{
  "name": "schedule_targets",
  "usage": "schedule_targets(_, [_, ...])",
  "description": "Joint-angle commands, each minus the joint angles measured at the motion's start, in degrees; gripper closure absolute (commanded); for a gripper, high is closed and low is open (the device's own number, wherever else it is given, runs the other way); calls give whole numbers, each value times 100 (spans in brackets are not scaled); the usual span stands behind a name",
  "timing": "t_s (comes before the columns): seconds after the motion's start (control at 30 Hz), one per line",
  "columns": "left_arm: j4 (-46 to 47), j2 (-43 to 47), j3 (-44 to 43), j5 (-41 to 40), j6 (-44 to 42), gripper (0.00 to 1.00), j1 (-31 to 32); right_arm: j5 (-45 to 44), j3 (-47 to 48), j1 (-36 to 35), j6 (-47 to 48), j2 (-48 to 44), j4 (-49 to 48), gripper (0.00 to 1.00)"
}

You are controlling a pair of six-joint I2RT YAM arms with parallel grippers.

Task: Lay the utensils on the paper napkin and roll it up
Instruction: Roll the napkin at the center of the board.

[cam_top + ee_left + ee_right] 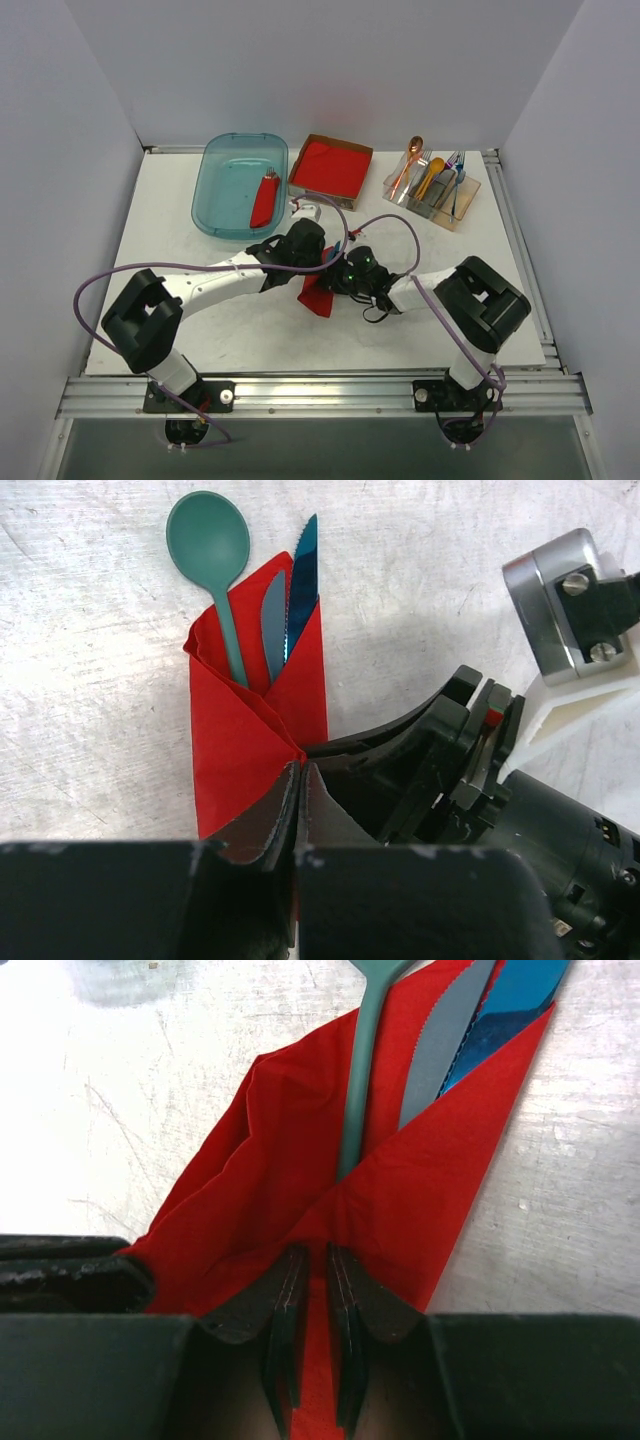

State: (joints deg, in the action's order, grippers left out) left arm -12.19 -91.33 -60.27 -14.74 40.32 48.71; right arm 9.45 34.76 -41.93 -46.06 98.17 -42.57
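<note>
Left end effector [302, 780]: right up close, fingers squeezed together over the paper napkin [245, 750].
Right end effector [312, 1265]: fingers almost touching, with red paper pinched between them.
Bench [200, 330]: white and scratched; the napkin lies in the middle, between the two arms.
Blue tub [225, 190]: far left, with a red roll [264, 200] inside.
Red stack [330, 168]: in a brown box just right of the tub.
Clear holder [462, 212]: far right, full of cutlery.
Paper napkin: folded into a pocket around the utensils.
Teal spoon [208, 540]: bowl sticks out the top.
Blue knife [305, 570]: tip pokes out beside a grey blade [273, 615].
</note>
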Motion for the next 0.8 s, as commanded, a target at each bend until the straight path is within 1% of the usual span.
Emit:
schedule_targets(0.0, [269, -43, -160, -125, 55, 98, 33, 12, -145, 10, 1, -228, -41, 85])
schedule_targets(0.13, [287, -52, -90, -169, 73, 98, 25, 30, -207, -61, 80, -377, -103, 87])
schedule_targets(0.27, [287, -87, -81, -222, 73, 98, 25, 48, -216, -105, 115, -413, -68, 91])
schedule_targets(0.4, [287, -122, -99, -222, 73, 98, -2, 57, -233, -157, 124, -457, -50, 98])
schedule_targets(0.47, [278, -113, -108, -231, 55, 98, -2, 65, -224, -219, 150, -483, -24, 99])
schedule_targets(0.77, [269, -104, -90, -248, 20, 98, -10, -57, -259, -482, 124, -711, 240, 100])
